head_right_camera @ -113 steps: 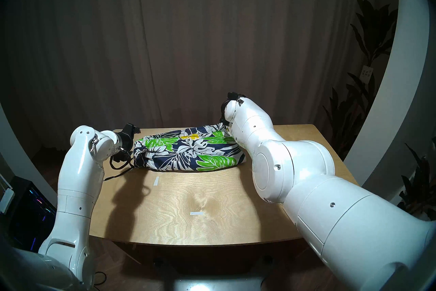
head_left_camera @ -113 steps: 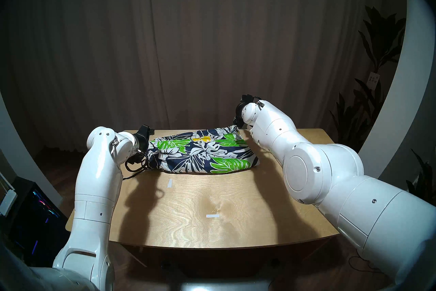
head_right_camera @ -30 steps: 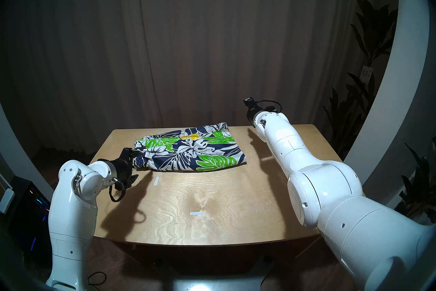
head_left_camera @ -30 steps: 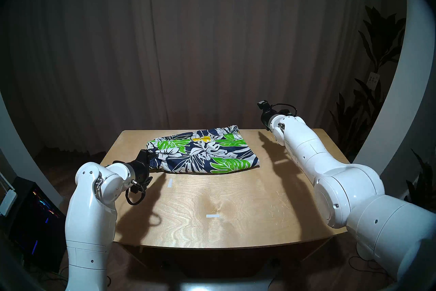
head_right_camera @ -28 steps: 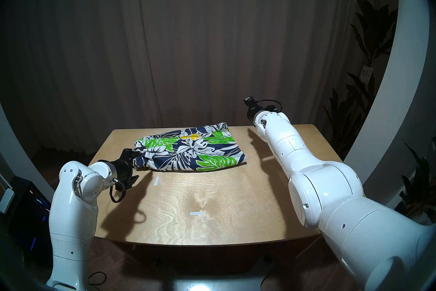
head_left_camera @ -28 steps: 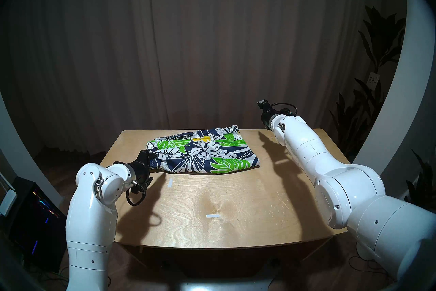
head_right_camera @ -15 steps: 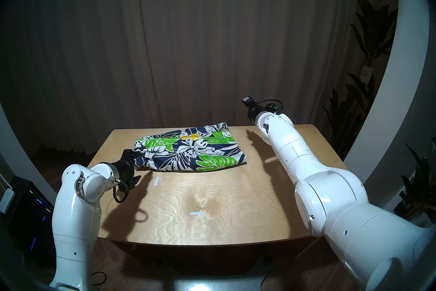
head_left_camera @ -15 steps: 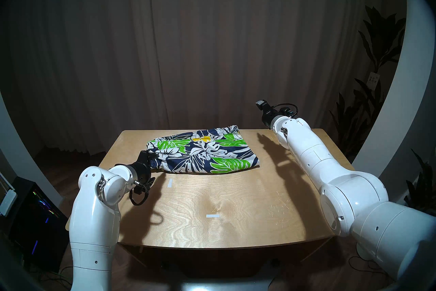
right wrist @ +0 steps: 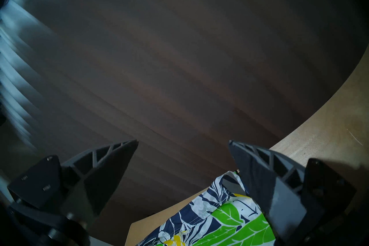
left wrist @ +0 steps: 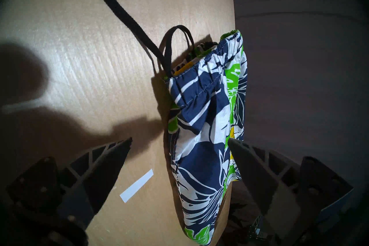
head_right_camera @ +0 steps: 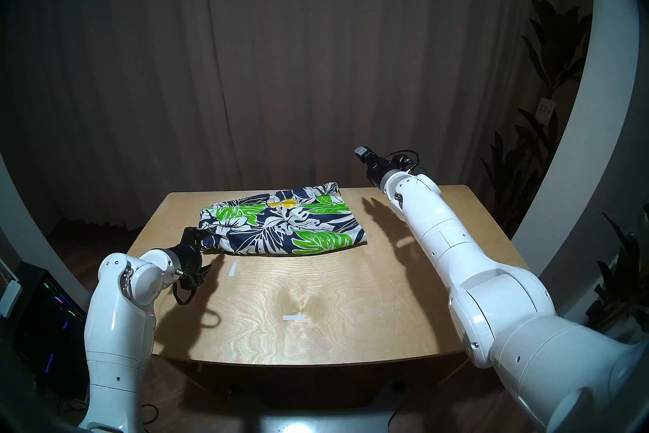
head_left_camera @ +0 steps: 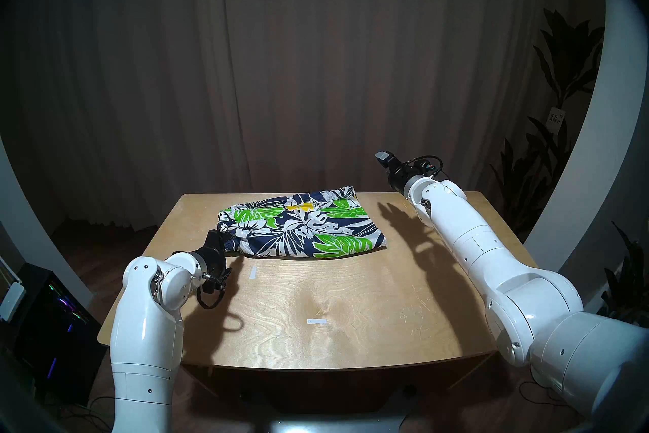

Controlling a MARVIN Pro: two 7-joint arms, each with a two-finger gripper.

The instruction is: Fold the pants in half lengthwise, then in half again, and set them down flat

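Floral shorts [head_left_camera: 298,226] lie folded lengthwise on table [head_left_camera: 351,309]. Second fold remains, we judge. Left gripper [left wrist: 179,140] wide, empty beside waistband; right gripper [right wrist: 183,140] wide, raised clear.

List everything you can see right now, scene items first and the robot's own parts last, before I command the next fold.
shorts: one, navy with white, green and yellow floral print, lying folded on the far half of the table.
drawstring: one, black, trailing from the waistband onto the table.
table: one, light wood, in front of the robot.
tape strips: two, white, on the table nearer the robot than the shorts.
curtain: one, dark brown, behind the table.
plants: dark leafy, far right.
computer case: one, black with coloured lights, on the floor at left.
left gripper: black, jaws open at the waistband end.
right gripper: black, jaws open, raised past the shorts' far right corner.
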